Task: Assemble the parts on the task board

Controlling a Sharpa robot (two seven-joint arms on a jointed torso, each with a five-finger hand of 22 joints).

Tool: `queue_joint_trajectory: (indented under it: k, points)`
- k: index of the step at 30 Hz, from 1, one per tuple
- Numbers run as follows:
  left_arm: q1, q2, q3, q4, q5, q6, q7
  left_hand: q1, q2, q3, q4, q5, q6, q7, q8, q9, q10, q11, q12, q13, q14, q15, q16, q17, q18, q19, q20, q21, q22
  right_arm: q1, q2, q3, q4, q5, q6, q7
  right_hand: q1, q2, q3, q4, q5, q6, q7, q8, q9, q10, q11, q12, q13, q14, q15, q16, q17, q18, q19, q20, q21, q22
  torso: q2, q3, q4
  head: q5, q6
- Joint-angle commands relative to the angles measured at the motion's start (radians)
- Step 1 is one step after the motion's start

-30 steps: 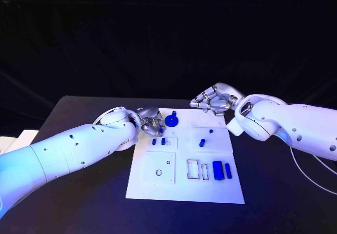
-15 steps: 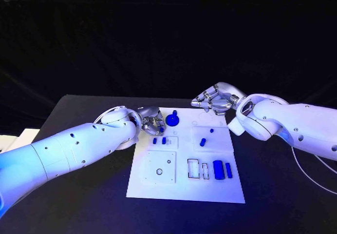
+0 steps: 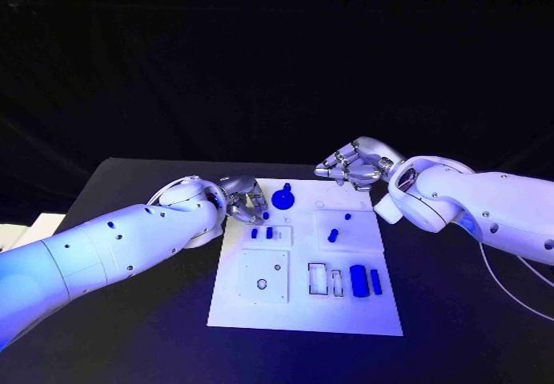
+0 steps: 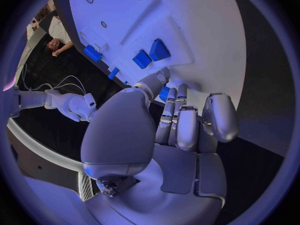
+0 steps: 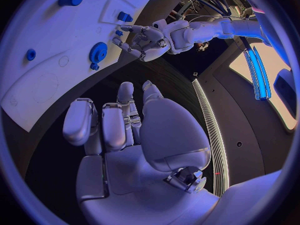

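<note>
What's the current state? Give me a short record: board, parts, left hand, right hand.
board: white task board flat on the black table
parts: blue gear near the board's far edge; small blue pieces further in, including a larger cylinder
left hand: left hand at the board's far left edge beside the gear, fingers curled; whether it grips anything cannot be told
right hand: right hand raised above the board's far right corner, fingers curled, holds nothing
</note>
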Motion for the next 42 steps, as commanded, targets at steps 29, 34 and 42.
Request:
queue_joint_trajectory:
  k: [29, 34, 42]
  points:
    - [0.008, -0.259, 0.017, 0.22, 1.41, -0.177, 0.468, 0.024, 0.06, 0.026, 0.001, 0.006, 0.074, 0.0, 0.036, 0.006, 0.114, -0.028, 0.108, 0.02, -0.099, -0.01, -0.147, -0.268, 0.07, -0.132, -0.004, -0.33, -0.106, -0.039, -0.078, -0.003, 0.019, -0.777, 0.11, -0.126, 0.23, -0.053, 0.144, -0.122, -0.105, 0.025, 0.017, -0.028, -0.008, -0.066, 0.036, -0.576, -0.581, -0.003, 0.022, -0.268, -0.265, 0.038, -0.075, 0.024, -0.13, -0.182, -0.001, -0.0034, 0.0021, -0.055, 0.062]
    - [-0.004, -0.278, 0.014, 0.256, 1.455, -0.166, 0.49, 0.021, 0.062, 0.021, 0.003, 0.006, 0.077, 0.0, 0.038, 0.006, 0.117, -0.029, 0.115, 0.023, -0.1, -0.011, -0.147, -0.27, 0.07, -0.133, -0.004, -0.334, -0.109, -0.061, -0.085, -0.004, 0.044, -0.889, 0.121, -0.174, 0.208, -0.076, 0.141, -0.108, -0.126, -0.005, 0.003, -0.036, -0.018, -0.08, 0.043, -0.602, -0.624, -0.008, 0.028, -0.306, -0.303, 0.045, -0.095, 0.028, -0.16, -0.226, 0.001, -0.004, 0.0, -0.057, 0.068]
    - [-0.008, -0.292, 0.014, 0.281, 1.47, -0.163, 0.5, 0.021, 0.062, 0.02, 0.003, 0.006, 0.077, 0.0, 0.038, 0.006, 0.117, -0.029, 0.116, 0.023, -0.1, -0.012, -0.148, -0.27, 0.07, -0.134, -0.004, -0.336, -0.11, -0.079, -0.084, -0.004, 0.059, -0.944, 0.154, -0.203, 0.204, -0.084, 0.142, -0.105, -0.139, -0.006, 0.008, -0.033, -0.02, -0.082, 0.044, -0.609, -0.649, -0.006, 0.03, -0.315, -0.312, 0.046, -0.097, 0.03, -0.168, -0.235, 0.0, -0.0028, 0.0016, -0.062, 0.059]
